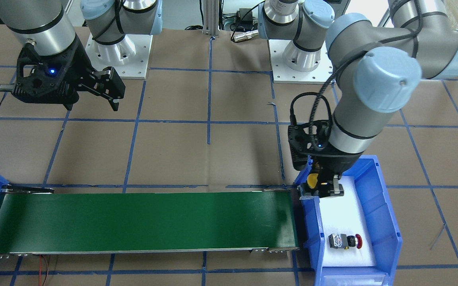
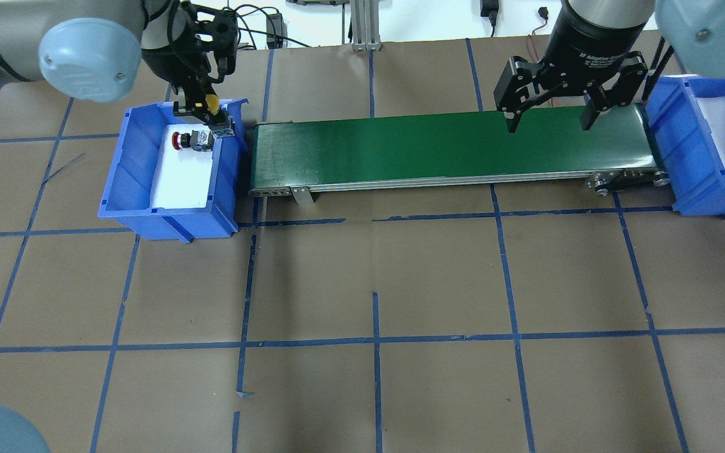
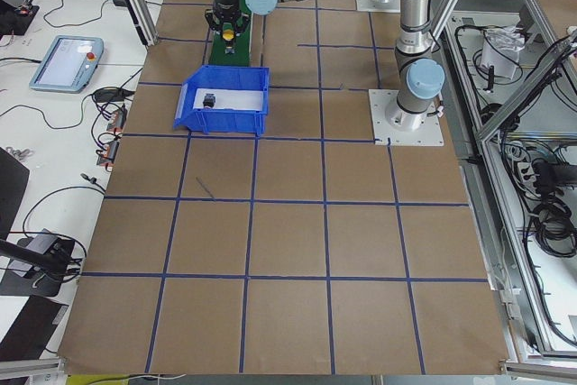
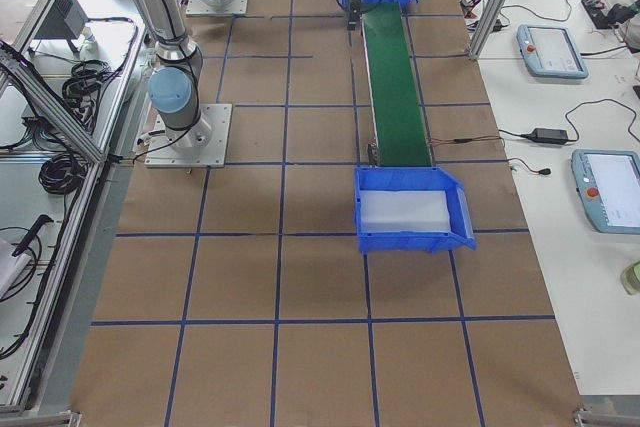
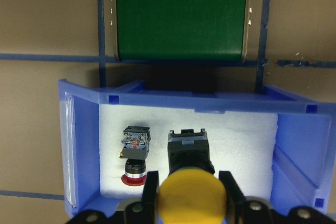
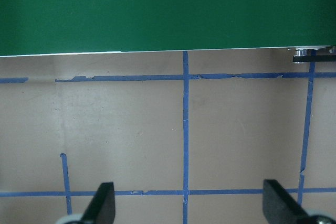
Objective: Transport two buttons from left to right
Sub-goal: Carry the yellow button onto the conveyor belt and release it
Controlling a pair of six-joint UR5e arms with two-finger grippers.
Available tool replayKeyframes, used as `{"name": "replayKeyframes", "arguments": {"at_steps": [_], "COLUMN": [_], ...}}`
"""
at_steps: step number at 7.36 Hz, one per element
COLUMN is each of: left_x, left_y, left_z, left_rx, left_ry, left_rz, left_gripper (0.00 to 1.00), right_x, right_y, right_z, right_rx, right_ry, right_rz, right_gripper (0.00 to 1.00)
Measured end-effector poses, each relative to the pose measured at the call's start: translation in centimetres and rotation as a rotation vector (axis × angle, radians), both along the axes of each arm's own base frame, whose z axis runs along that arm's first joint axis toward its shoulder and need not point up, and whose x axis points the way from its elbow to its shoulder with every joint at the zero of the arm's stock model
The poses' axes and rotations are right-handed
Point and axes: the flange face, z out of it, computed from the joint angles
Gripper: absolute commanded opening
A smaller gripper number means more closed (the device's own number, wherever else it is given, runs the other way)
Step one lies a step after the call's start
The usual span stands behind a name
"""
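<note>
My left gripper (image 2: 202,112) is shut on the yellow-capped button (image 2: 211,102), holding it over the middle of the belt side of the left blue bin (image 2: 129,165). In the left wrist view the yellow cap (image 5: 189,199) sits between my fingers (image 5: 151,188), its black body pointing toward the belt. The red mushroom button (image 2: 190,139) lies on its side on the bin's white foam and also shows in the front view (image 1: 345,241). My right gripper (image 2: 548,123) is open and empty above the table beside the belt, toward its right end; it holds nothing in its wrist view (image 6: 190,203).
A green conveyor belt (image 2: 450,148) runs between the left bin and a second blue bin (image 2: 702,151) lined with white foam at the right. The table is brown paper with a grid of blue tape.
</note>
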Motion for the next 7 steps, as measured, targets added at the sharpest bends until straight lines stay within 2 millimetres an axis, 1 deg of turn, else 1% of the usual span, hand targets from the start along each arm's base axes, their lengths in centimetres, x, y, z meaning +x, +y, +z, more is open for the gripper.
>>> {"name": "replayKeyframes", "arguments": {"at_steps": [1, 2, 3, 4, 6, 7], "left_x": [-2.4, -4.3, -5.9, -6.8, -7.1, -7.1], "left_y": [-0.6, -1.6, -2.3, -2.7, -3.0, -3.1], "left_z": [-2.3, -4.9, -7.0, -8.0, -9.1, -9.4], "left_rx": [0.012, 0.004, -0.003, -0.012, -0.012, -0.008], "left_ry": [-0.002, -0.004, -0.004, -0.005, -0.010, -0.011], "left_rz": [-0.026, -0.040, -0.048, -0.052, -0.052, -0.051], "left_gripper": [0.21, 0.21, 0.21, 0.23, 0.28, 0.92], "right_x": [-0.3, -0.9, -1.7, -2.4, -2.8, -2.9], "right_y": [-0.1, -0.2, -0.4, -0.4, -0.5, -0.5], "right_z": [0.0, 0.0, 0.0, -0.1, -0.2, -0.3], "right_rx": [-0.001, -0.001, 0.003, 0.010, 0.015, 0.016], "right_ry": [0.001, 0.002, 0.003, 0.002, 0.001, 0.001], "right_rz": [-0.005, -0.017, -0.032, -0.044, -0.053, -0.054], "right_gripper": [1.00, 1.00, 1.00, 1.00, 1.00, 1.00]}}
